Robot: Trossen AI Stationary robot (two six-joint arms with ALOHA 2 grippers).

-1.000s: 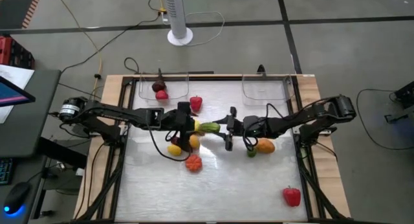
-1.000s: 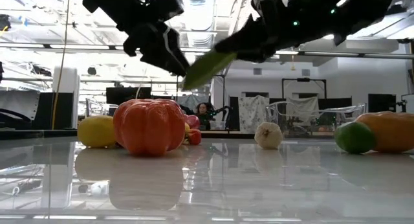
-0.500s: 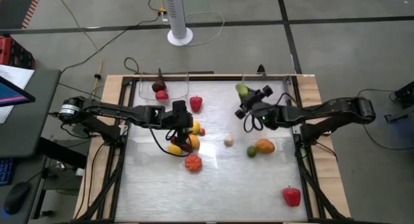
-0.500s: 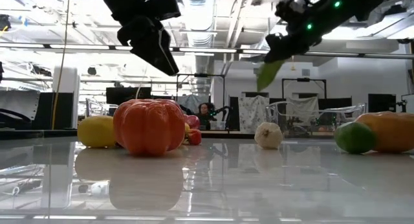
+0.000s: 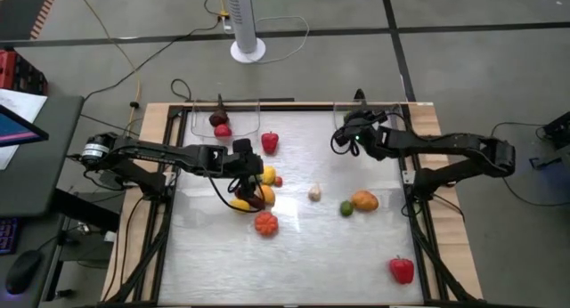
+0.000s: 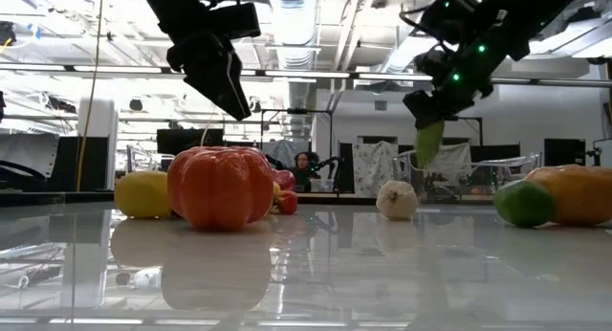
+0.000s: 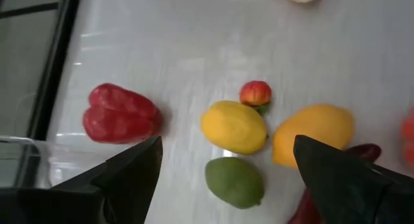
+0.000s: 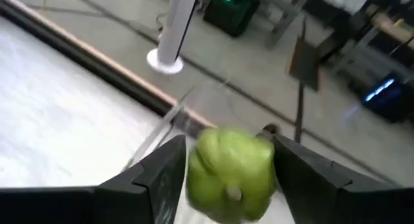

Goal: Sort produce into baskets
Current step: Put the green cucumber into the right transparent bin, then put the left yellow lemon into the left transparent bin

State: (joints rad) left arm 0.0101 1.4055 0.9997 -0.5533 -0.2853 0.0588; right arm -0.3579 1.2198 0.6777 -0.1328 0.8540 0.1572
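Observation:
My right gripper [image 5: 346, 134] is opening around the green cucumber [image 6: 429, 143], high above the table at the left edge of the right clear basket [image 5: 367, 121]. My left gripper [image 5: 252, 166] is open and empty above a cluster of produce: a yellow lemon [image 7: 233, 125], a green lime [image 7: 234, 182], an orange-yellow fruit [image 7: 312, 133] and a small red fruit [image 7: 255, 92]. The left clear basket [image 5: 201, 128] holds a dark eggplant [image 5: 217, 119] and a red piece [image 5: 223, 130]. My right gripper has the cucumber between its two fingers near its upper end; the rounded end [image 8: 229, 169] faces the wrist camera. The fingers come mostly from the side, slanting down. The cucumber hangs below them almost upright, its lower tip [image 6: 426, 159] down, clear of the table.
A red pepper [image 5: 269, 142], white garlic [image 5: 314, 193], a lime [image 5: 346, 208], an orange fruit [image 5: 363, 200], an orange tomato [image 5: 265, 223] and a second red pepper [image 5: 402, 270] lie on the table. A white fan post [image 5: 247, 23] stands beyond the far edge.
My right gripper has carried the cucumber from the table's middle, beside my left gripper, up and toward the far right to the right basket. The cucumber has turned from slanting to hanging almost upright. My left gripper has drawn back a little toward the left.

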